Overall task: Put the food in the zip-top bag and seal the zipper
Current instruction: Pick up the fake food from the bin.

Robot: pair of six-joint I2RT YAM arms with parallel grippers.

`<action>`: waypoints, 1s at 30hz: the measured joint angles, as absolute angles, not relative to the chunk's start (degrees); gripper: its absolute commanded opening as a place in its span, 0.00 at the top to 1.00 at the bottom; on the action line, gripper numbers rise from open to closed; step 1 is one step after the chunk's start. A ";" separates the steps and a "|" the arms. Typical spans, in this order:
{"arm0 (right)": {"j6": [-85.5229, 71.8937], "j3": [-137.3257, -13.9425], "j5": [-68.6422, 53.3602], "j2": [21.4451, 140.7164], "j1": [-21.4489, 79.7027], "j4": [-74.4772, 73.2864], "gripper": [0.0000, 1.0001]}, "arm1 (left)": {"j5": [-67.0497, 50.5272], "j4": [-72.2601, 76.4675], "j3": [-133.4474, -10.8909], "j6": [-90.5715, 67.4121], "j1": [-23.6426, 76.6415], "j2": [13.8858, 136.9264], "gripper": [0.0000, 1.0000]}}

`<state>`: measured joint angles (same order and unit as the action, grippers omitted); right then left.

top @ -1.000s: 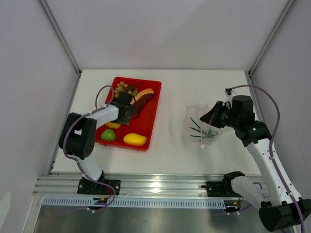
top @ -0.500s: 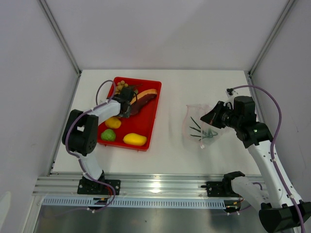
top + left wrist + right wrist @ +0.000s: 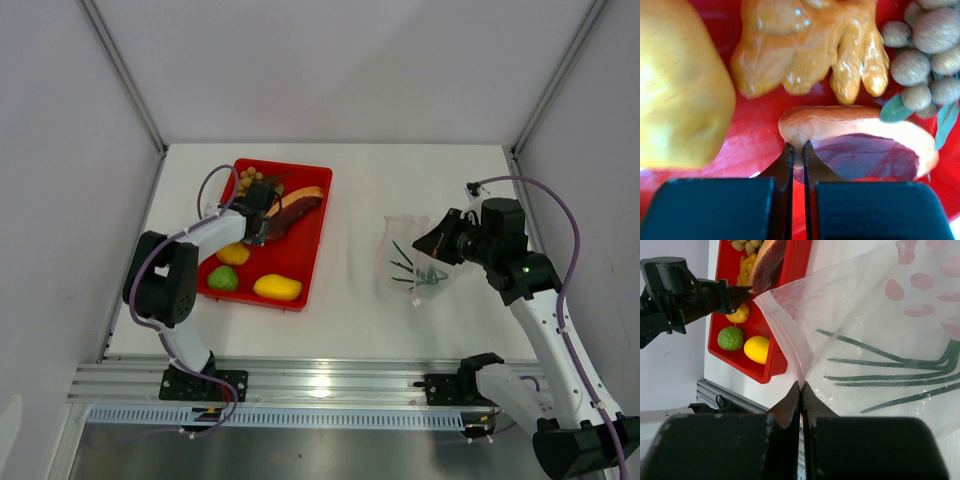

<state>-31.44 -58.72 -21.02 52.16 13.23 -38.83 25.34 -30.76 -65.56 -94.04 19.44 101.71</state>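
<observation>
At left pincer [image 3: 796,162], meat slice [image 3: 865,152]

my white table [image 3: 360,180]: matte, evenly lit. plain pale walls [image 3: 330,60] close it in behind and on both sides. grey metal posts [image 3: 122,72] rise from its far corners. aluminium rail [image 3: 330,378] along its near edge.

Bright, even light from above leaves only faint shadows on the white bench [image 3: 360,190]. Glare glints on the glossy orange bits [image 3: 805,50]; the close-ups are slightly soft.
</observation>
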 measured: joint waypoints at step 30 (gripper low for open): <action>-34.70 -55.68 -17.23 56.40 13.96 -34.48 1.00 | 29.69 -38.92 -59.64 -58.37 33.17 48.27 1.00</action>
